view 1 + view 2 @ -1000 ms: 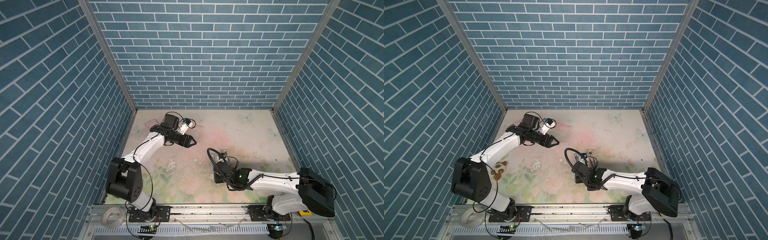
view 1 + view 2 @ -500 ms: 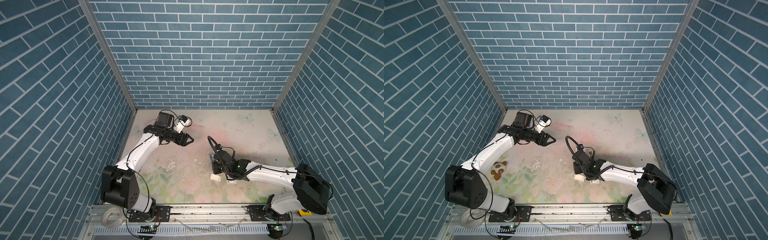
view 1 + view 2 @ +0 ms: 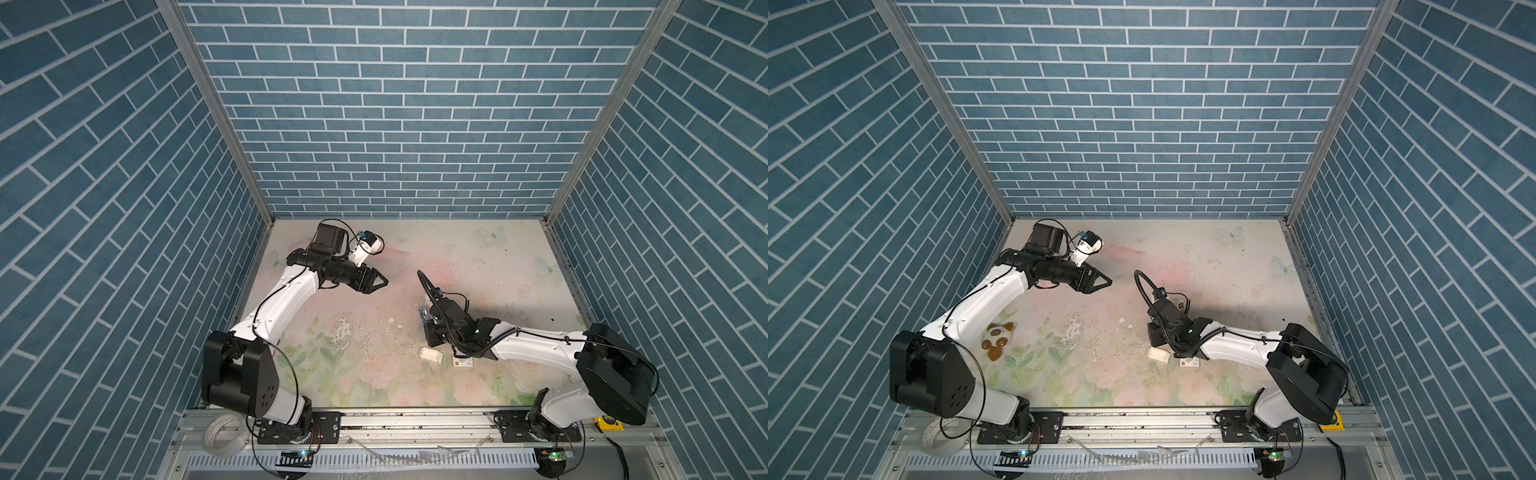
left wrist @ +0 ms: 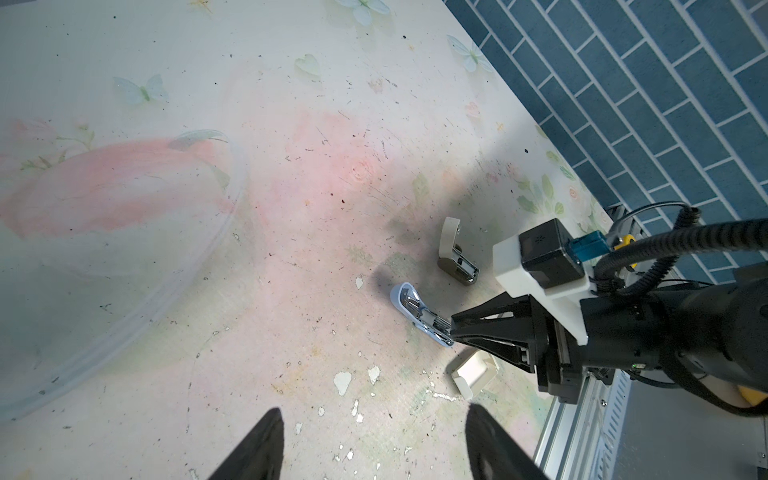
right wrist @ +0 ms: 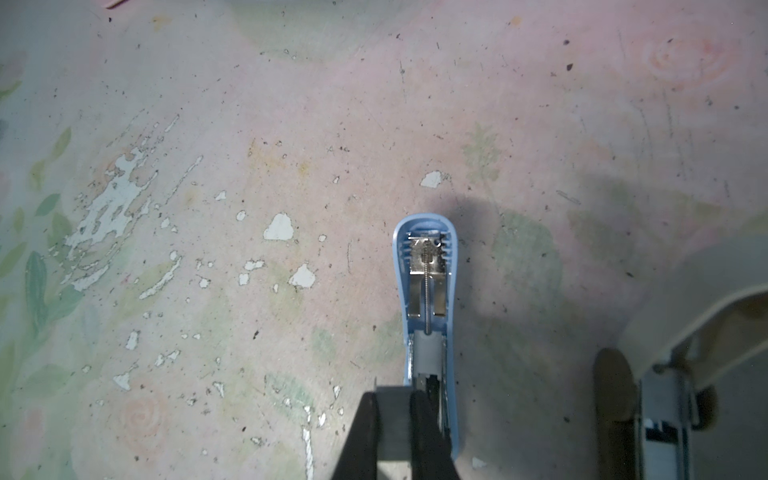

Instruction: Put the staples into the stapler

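Right wrist view: right gripper [image 5: 393, 399], clamping a dark-grey metal staple strip [image 5: 392, 428], has left the white cardboard tray [image 3: 431, 354] for the open light-blue plastic stapler [image 5: 428, 291] near the table [image 3: 478, 257] centre, ready for loading; left gripper [image 4: 374, 449] gapes empty.

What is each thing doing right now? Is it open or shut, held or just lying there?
blue stapler: open, insides facing up, flat on the table.
cream stapler: open, top lifted.
staples: pinched between the right gripper's fingers.
right gripper: shut on the staples.
left gripper: open, empty, above the table.
white tray: lying loose, not held.
white sleeve: lying flat, not held.
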